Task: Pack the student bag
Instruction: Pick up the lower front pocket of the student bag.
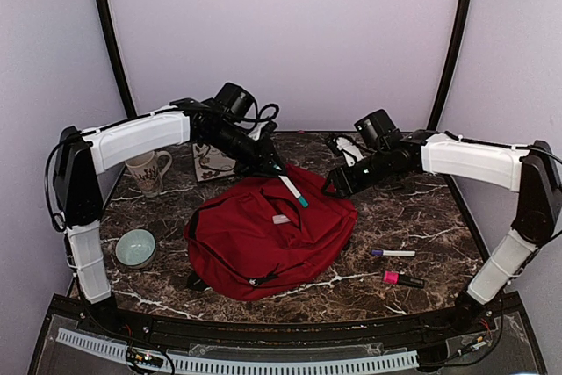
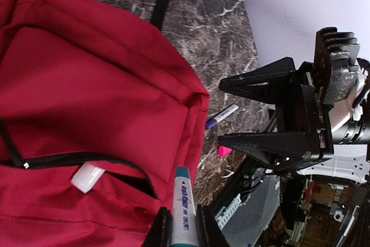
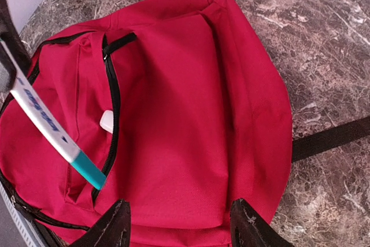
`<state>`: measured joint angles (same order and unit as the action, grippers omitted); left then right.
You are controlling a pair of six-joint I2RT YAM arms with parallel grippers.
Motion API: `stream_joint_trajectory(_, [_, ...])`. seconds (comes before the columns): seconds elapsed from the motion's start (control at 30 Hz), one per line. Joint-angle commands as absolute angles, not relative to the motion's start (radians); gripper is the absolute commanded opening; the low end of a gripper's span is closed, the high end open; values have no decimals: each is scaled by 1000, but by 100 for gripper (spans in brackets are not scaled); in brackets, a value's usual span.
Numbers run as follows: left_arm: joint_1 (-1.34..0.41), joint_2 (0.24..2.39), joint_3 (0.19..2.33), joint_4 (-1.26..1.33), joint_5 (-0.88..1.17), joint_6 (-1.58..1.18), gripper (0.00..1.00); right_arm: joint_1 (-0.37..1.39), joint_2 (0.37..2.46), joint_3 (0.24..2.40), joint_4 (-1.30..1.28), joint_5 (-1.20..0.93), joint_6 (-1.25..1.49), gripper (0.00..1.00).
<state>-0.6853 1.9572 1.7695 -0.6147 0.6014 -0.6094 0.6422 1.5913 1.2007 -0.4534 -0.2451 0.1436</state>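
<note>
While your left pincer (image 2: 180, 232) grips the teal-capped pen (image 3: 46, 117), you have its tip slanting down at the open zip pocket (image 3: 113, 114) of the student bag (image 1: 263, 243) lying on the worktop (image 1: 421, 217) just below, with your right pincer (image 3: 180, 221) wide open beside it.

Student bag (image 1: 263, 243) — matt cloth, seemingly.

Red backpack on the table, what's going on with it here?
The left hand grips a white marker with a teal cap, cap end pointing at the open front zip pocket of the red backpack. The right hand hangs open over the backpack, holding nothing. A small white item shows in the pocket mouth. A purple marker and a pink marker lie on the table.
</note>
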Motion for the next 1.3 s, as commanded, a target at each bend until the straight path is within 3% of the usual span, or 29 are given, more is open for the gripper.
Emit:
stream_joint_trajectory(0.0, [-686, 1810, 1678, -698, 404, -600, 0, 644, 1638, 1243, -476, -253, 145, 60])
stream_joint_trajectory(0.37, [-690, 1640, 1424, -659, 255, -736, 0, 655, 1778, 1340, -545, -371, 154, 58])
stream_joint_trajectory(0.6, [-699, 1591, 1239, -419, 262, -1022, 0, 658, 1787, 1352, -539, -462, 158, 57])
stream_joint_trajectory(1.07, [-706, 1616, 1173, -293, 277, -1171, 0, 721, 1891, 1405, -541, -536, 161, 57])
stream_joint_trajectory(1.27, [-722, 1647, 1158, -260, 296, -1186, 0, 734, 1931, 1428, -507, -561, 204, 43])
